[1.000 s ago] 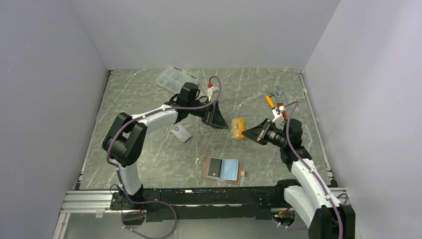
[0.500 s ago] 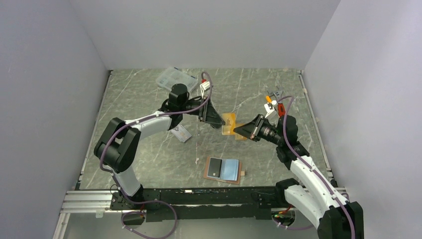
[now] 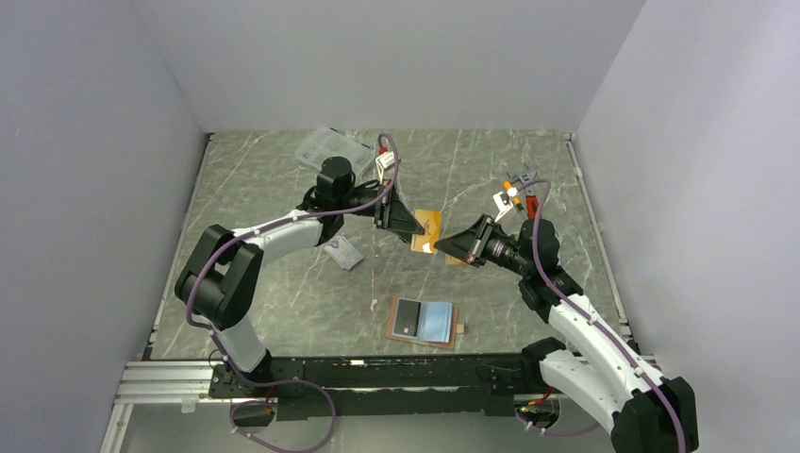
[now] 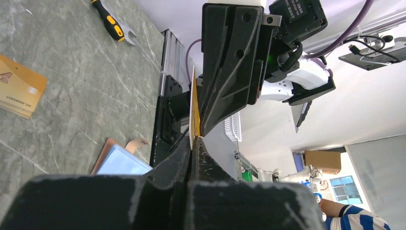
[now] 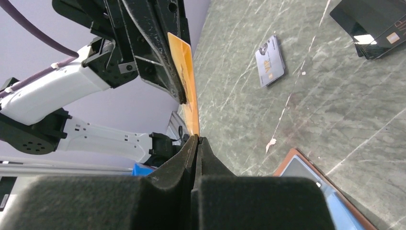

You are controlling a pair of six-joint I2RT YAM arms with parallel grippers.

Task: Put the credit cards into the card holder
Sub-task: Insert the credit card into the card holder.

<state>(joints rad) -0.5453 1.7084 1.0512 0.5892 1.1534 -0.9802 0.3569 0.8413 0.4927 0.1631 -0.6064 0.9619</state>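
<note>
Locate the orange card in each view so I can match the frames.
Top external: orange card at picture centre.
Left wrist: orange card at centre, edge-on, a thin upright sliver.
Right wrist: orange card upper centre-left, face showing.
Shared landmark: card holder, lower centre, bottom left, bottom right.

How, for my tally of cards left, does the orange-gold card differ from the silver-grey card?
The orange-gold card is off the table, nearly level, pinched by the left gripper and the right gripper; the silver-grey card lies flat on the table, untouched. Both are thin rectangles outside the card holder.
</note>
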